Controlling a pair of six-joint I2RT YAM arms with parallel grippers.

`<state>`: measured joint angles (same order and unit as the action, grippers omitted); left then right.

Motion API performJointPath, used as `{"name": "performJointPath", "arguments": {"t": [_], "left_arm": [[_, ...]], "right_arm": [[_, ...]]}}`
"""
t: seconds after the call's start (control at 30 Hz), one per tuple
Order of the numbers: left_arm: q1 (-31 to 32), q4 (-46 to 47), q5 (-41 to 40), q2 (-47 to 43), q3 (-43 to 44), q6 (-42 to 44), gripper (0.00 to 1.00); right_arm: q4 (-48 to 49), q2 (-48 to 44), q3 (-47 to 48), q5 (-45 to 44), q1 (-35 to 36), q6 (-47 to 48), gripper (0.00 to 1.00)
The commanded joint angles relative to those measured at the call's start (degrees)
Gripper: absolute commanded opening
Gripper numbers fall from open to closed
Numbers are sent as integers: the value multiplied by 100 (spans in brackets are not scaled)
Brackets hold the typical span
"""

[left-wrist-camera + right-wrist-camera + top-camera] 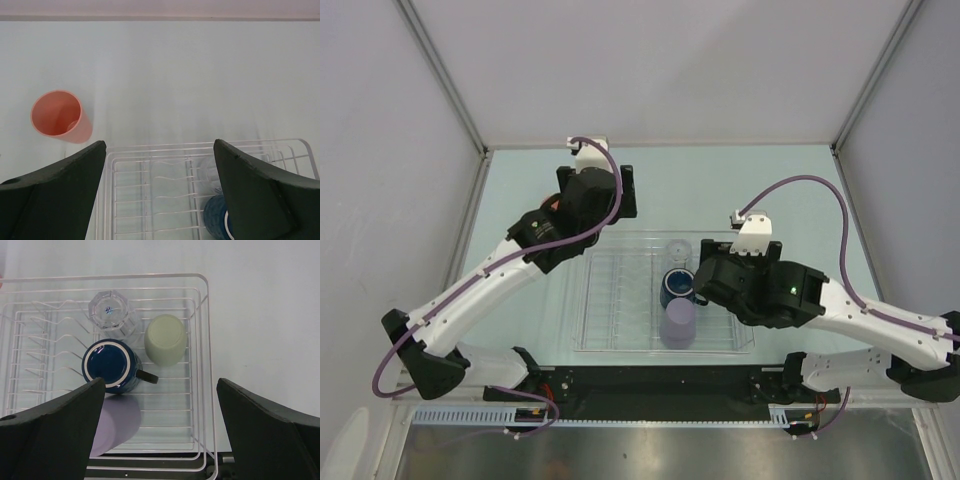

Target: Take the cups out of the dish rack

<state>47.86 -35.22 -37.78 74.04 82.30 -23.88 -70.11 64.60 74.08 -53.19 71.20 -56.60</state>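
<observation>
Here the dish rack [202, 330] lies on the table [175, 75]. Inside it a dark blue mug [111, 365] stands bottom up, with a clear cup [111, 312] touching its far side, a pale green cup [166, 339] just to the right and a lavender cup [115, 422] at the near side. A pink cup [57, 116] stands upright on the table, outside the rack near its far left corner. The left gripper [159, 145] hangs over the rack's far edge, jaws wide apart and empty. The right gripper [161, 385] hangs over the cups, also released and holding nothing.
</observation>
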Motion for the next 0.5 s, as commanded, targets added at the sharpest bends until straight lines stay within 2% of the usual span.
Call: {"name": "performJointPath", "arguments": {"t": [0.0, 0.13, 0.27, 0.47], "left_arm": [[48, 147, -98, -267, -126, 59, 94], [83, 104, -150, -539, -355, -3, 94], [119, -55, -256, -934, -654, -64, 94], [119, -310, -204, -1164, -1023, -249, 94]], "right_arm": [[67, -202, 115, -324, 34, -45, 100], [295, -290, 54, -350, 52, 315, 100], [953, -220, -113, -210, 43, 868, 99], [1508, 298, -184, 141, 96, 1116, 100]]}}
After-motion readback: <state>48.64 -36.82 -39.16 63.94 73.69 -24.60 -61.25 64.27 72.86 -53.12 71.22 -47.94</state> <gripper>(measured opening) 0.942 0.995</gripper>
